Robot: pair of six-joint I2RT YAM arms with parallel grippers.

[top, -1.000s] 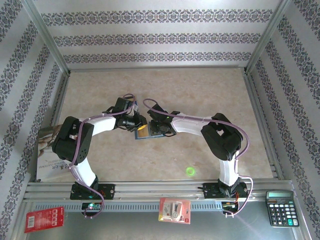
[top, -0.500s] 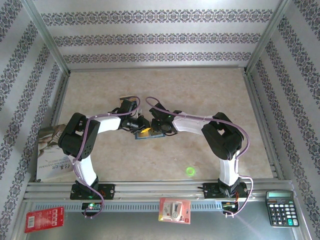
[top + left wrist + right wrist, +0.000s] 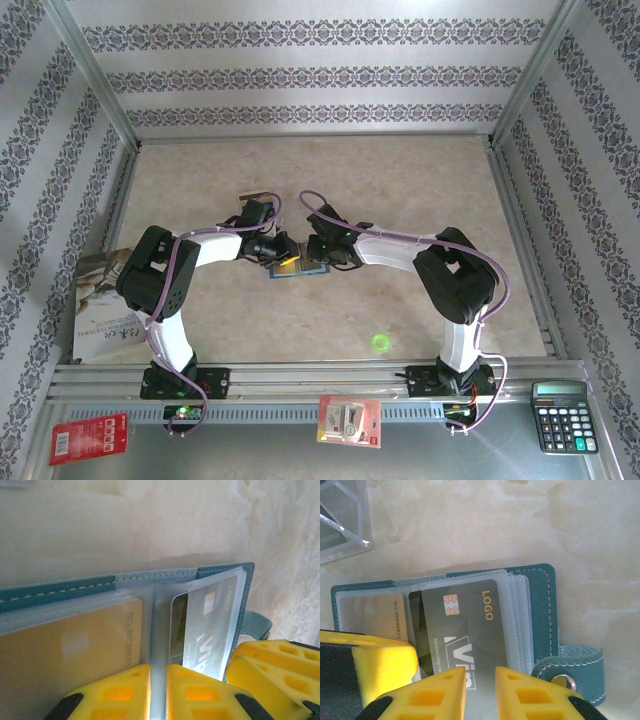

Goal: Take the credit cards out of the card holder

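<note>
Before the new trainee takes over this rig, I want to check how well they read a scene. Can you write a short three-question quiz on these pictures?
1. True or false: the card holder lies open, with its snap tab undone.
2. Which word is printed in gold on the dark card? A) LOGO B) BANK C) CLUB
3. What black device lies in the bottom right corner of the top view?

Key: 1 true; 2 A; 3 the calculator.
</note>
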